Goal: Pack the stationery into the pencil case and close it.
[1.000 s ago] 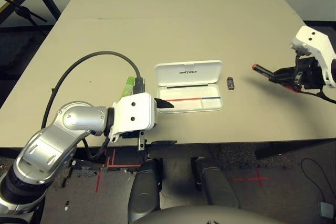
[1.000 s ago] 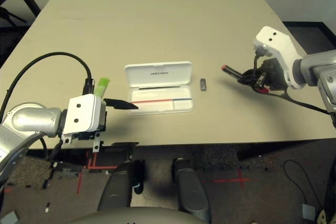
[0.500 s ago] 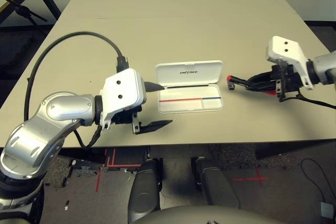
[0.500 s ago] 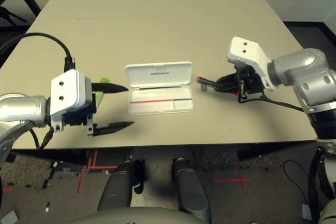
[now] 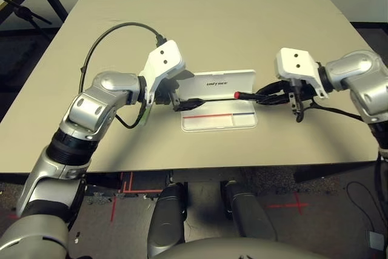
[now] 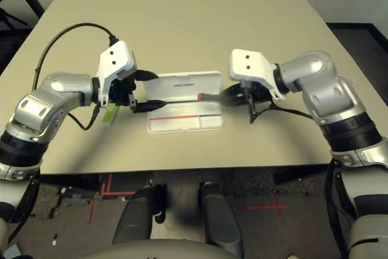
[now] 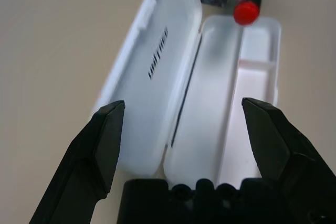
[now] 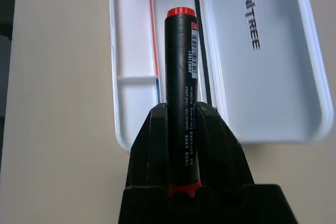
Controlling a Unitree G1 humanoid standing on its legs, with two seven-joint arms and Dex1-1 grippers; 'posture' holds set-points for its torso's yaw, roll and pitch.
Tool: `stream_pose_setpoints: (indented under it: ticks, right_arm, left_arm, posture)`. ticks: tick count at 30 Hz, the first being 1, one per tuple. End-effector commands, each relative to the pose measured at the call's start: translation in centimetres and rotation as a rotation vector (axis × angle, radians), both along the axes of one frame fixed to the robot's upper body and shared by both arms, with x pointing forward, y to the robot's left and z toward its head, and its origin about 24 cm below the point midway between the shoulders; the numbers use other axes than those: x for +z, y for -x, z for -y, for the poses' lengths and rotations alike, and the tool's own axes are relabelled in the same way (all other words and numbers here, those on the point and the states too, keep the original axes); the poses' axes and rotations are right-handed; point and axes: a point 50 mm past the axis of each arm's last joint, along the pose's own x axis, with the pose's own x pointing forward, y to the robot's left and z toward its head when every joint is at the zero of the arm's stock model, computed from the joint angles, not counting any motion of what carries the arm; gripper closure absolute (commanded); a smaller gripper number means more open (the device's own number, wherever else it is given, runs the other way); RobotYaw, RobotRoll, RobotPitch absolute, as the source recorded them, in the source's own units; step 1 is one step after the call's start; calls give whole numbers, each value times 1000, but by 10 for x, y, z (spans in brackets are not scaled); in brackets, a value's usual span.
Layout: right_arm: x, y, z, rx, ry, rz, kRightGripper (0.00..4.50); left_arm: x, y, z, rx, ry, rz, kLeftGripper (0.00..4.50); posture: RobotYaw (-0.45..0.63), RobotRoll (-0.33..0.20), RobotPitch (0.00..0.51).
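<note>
R gripper (image 8: 181, 145), clamped on red-capped black marker pen (image 8: 180, 77), aims it over open flat white hard-plastic pencil case (image 5: 218, 108) for tray drop, w/ L gripper (image 7: 184, 140) spread wide at case's end, prob. to brace it.

highlighter (image 6: 111, 114) mostly hidden (behind left arm)

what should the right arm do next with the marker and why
Probably lower the red-and-black marker pen a little and open the fingers. The right gripper holds it lengthwise over the tray of the open white hard plastic pencil case, red cap above the case. The left gripper is open above the case's other end, not touching it, so the drop looks unobstructed.
</note>
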Motion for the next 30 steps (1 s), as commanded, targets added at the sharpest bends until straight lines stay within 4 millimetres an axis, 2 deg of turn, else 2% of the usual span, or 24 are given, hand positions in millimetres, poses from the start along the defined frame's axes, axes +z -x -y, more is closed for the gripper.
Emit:
stream_pose_setpoints:
  ticks: [1,15,19,26,30]
  right_arm:
    - [-4,-4,-9,36,15,27,4001]
    - [-34,-11,-46,126,-9,36,4001]
    - [-34,-11,-50,139,-24,51,2649]
    - [-25,-6,-48,142,-82,34,25]
    - [-21,-2,-42,142,-97,15,25]
  left_arm:
    - [-16,5,-22,-2,-27,-11,0]
    - [-28,19,-28,-19,-43,-12,0]
    - [-28,18,-27,-12,-46,-15,0]
    - [-26,15,-27,1,-52,-18,0]
    - [-25,14,-27,5,-54,-22,0]
  posture:
    - [-16,0,167]
    - [19,0,171]
    - [23,0,173]
    - [20,0,180]
    - [17,0,184]
